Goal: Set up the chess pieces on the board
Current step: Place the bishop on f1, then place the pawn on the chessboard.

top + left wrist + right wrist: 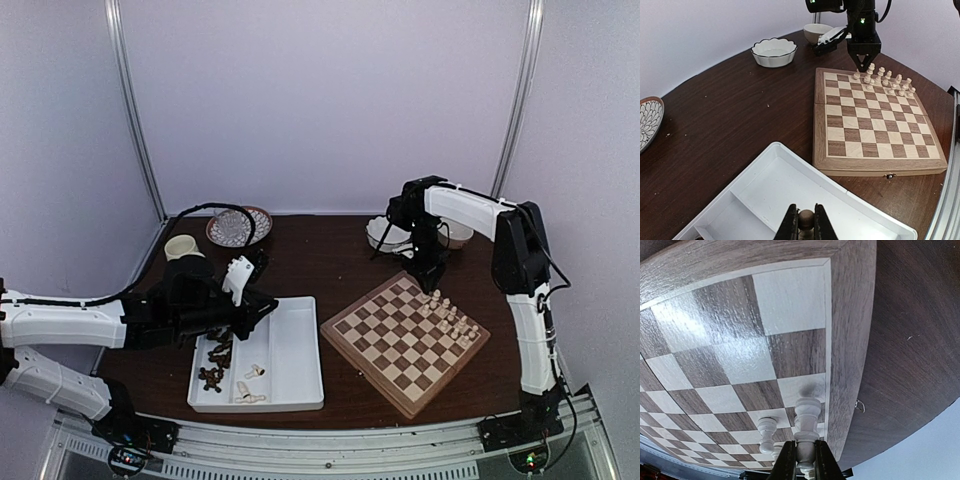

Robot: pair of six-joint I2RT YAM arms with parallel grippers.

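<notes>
1. Top external view first: a dark brown wooden table (330,250) closed in by plain pale walls (320,100), with a metal pole (135,110) going up the back left corner and another on the right.
2. The board (405,340) lies flat, right of centre, turned cornerwise to the arms and just beside the tray.
3. A row of cream pieces (452,320) stands upright along the board's far right edge, with more squares bare than filled.
4. The white tray (290,390) sits front left. A heap of dark pieces (215,362) lies toward its left side, with a few loose cream ones (250,385) on their sides just right of the heap.
5. At the back left there's a patterned dish (238,226) and a cream cup (183,247). At the back right, behind the right arm, are a scalloped white bowl (773,51) and a plain bowl (817,32). I can't make out the contents of any of them from here.
6. The left gripper (805,229) hangs over the tray, fingers pressed in on a small dark piece (805,218).
7. The right gripper (802,462) is down at the board's far corner, pinching a pale piece (806,425) over the corner squares by the rim, next to the end of the row. I can't tell whether it touches the wood.
</notes>
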